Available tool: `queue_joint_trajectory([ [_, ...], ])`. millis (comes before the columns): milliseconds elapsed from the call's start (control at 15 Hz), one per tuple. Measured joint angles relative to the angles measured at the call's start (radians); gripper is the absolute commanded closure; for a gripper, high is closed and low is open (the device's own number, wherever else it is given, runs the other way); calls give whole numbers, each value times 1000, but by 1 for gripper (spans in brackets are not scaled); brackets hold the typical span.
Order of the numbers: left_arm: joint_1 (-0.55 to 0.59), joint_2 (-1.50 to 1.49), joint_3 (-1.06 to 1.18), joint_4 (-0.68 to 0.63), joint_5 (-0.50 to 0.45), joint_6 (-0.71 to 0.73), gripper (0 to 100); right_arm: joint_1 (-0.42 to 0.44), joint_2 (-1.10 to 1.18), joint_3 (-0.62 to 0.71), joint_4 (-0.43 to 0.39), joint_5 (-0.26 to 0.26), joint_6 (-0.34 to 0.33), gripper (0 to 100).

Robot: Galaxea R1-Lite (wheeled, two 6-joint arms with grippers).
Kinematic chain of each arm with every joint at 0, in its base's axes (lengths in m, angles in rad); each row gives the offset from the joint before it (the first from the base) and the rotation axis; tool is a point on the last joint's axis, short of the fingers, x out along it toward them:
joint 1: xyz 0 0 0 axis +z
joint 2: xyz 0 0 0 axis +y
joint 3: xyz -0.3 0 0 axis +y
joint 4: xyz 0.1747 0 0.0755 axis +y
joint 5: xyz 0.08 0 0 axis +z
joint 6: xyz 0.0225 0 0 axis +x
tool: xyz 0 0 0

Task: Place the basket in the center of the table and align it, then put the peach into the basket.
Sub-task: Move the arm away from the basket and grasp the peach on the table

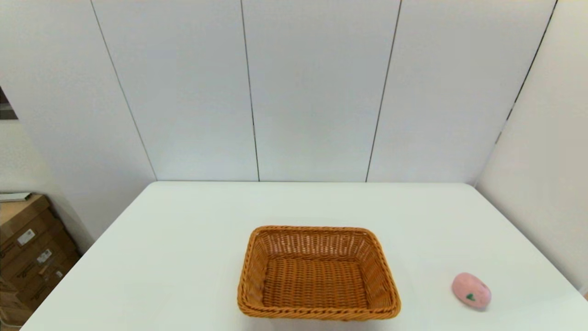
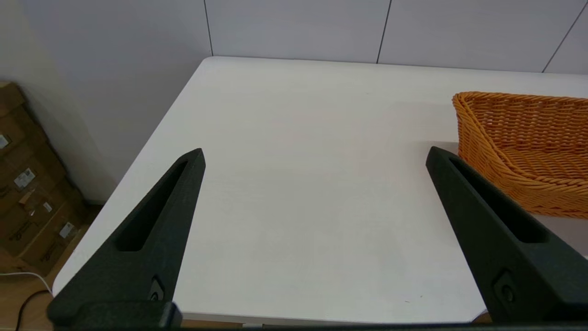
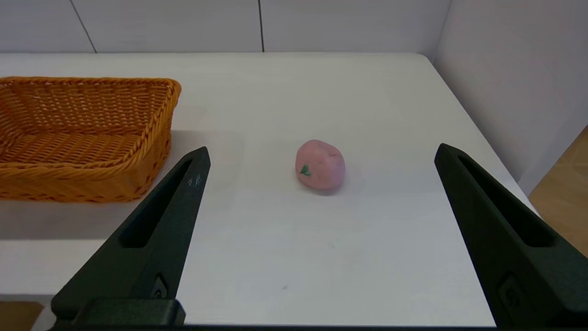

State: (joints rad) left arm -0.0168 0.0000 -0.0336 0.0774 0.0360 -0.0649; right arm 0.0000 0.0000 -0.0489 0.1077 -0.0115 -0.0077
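left gripper spread wide above the near left of the plain white table. orange-brown woven wicker basket near centre, set back from the near edge. small pale-pink toy peach well right of it. right gripper wide open, hovering near the peach.

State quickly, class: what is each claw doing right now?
Left claw: open, holding nothing, beside the basket.
Right claw: open, holding nothing, facing the peach.
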Motion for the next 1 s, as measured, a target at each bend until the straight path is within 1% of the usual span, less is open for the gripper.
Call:
queue_joint_trajectory([
  [67, 0, 0, 1, -1, -2, 13, 0, 0, 1, -14, 5, 7, -11, 0],
  [200, 0, -1, 1, -2, -2, 18, 0, 0, 28, -82, 18, 24, -11, 0],
  [400, 0, -1, 1, -2, -3, 8, 0, -2, 204, -206, 46, 29, -10, 0],
  [533, 0, -1, 1, -2, -2, -9, 0, -5, 403, -270, 49, 29, -10, 0],
  [667, 0, -1, 1, -3, -1, -10, 0, -8, 635, -311, 34, 27, -11, 0],
  [1000, 0, -1, 1, -3, -1, -11, 0, 0, 1223, -364, -83, 23, -17, 0],
])
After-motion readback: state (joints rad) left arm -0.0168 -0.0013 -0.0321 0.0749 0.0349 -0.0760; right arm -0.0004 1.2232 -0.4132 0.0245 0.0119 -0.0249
